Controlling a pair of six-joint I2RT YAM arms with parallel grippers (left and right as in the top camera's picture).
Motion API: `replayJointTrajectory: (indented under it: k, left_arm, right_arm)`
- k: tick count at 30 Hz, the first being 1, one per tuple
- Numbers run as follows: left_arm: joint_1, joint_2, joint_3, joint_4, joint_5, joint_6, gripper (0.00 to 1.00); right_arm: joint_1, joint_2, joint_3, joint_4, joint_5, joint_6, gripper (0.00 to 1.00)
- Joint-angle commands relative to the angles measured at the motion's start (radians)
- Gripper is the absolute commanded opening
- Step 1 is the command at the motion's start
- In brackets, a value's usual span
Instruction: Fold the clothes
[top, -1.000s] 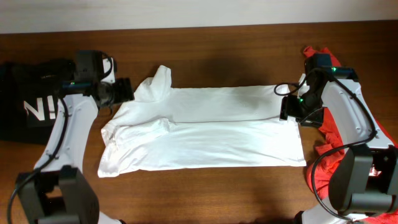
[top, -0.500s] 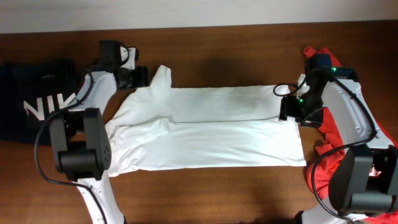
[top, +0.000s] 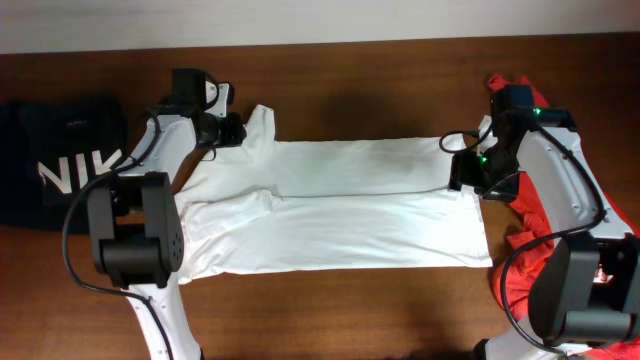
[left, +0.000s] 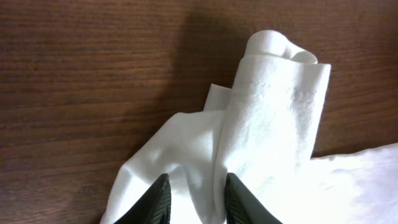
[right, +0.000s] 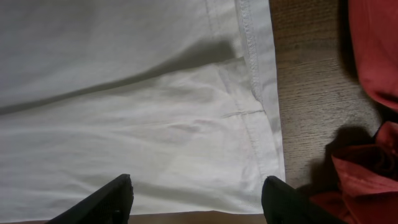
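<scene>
the white t-shirt (top: 350, 205) lies flat across the middle of the brown table (top: 350, 310). my left gripper (left: 198, 200) is narrow, with a bump of sleeve between its fingers; i cannot tell if it pinches. my right gripper (right: 199, 196) is wide over the hem, near the red shirt (right: 373, 56).

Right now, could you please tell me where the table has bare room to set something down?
Bare table runs along the far edge, beyond the white T-shirt, between the left gripper and the right gripper. Another strip lies along the near edge, on the T-shirt's other side. The ends are crowded: black shirt left, red shirt right.
</scene>
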Motion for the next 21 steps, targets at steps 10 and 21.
replayJointTrajectory:
  k: [10,21]
  left_arm:
    - [-0.009,0.010,0.025,-0.035,-0.002,0.012,0.00]
    - [0.011,-0.108,0.055,-0.202,-0.003,0.008,0.00]
  right_arm:
    - [-0.006,-0.011,0.011,0.115,-0.008,0.000,0.70]
    - [-0.006,0.241,0.011,0.692,0.047,-0.045,0.70]
